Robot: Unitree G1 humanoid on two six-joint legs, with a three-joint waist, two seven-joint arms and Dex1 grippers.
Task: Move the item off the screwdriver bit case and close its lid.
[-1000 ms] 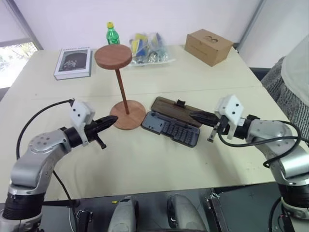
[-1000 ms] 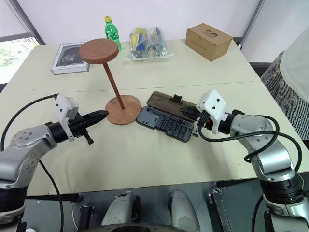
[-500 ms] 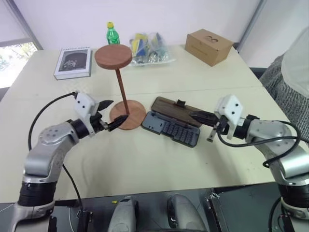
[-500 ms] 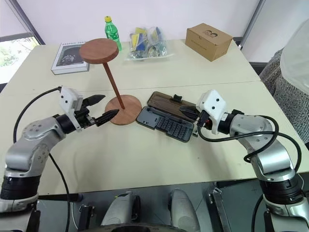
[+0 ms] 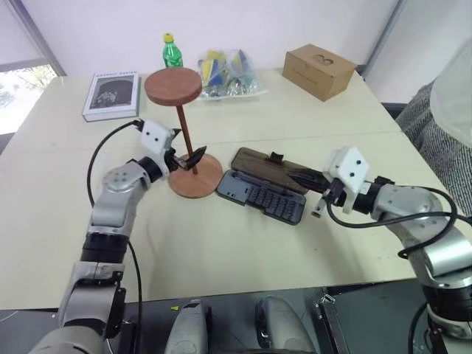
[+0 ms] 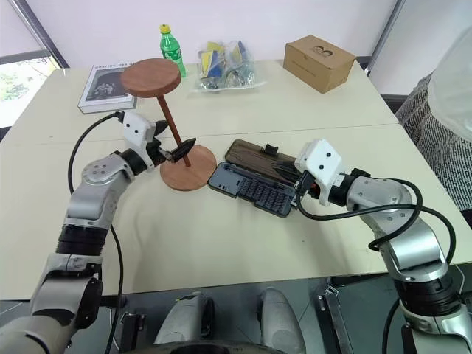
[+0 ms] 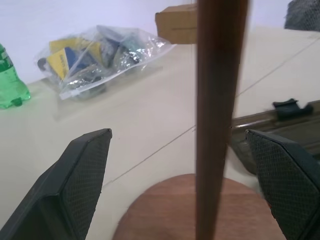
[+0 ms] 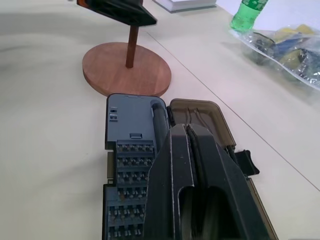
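The item, a reddish-brown wooden stand (image 5: 195, 177), stands upright with its round base against the left end of the screwdriver bit case (image 5: 259, 196); I cannot tell whether it overlaps the case. The case lies open, showing rows of bits, with its brown lid (image 5: 269, 167) folded flat behind. My left gripper (image 5: 189, 157) is open and level, its fingers (image 7: 82, 175) on either side of the thin rod (image 7: 217, 125) about halfway up, not touching it. At the right end of the case, over the lid, my right gripper (image 5: 295, 175) is shut and empty.
At the back of the table are a grey book (image 5: 112, 96), a green bottle (image 5: 172, 50), a plastic bag of small items (image 5: 228, 74) and a cardboard box (image 5: 319, 70). A person's sleeve (image 5: 450, 110) shows at the right edge.
My left gripper has opened and moved forward and to the right, so its fingers now straddle the stand's rod. The right gripper, the stand and the case have stayed put.
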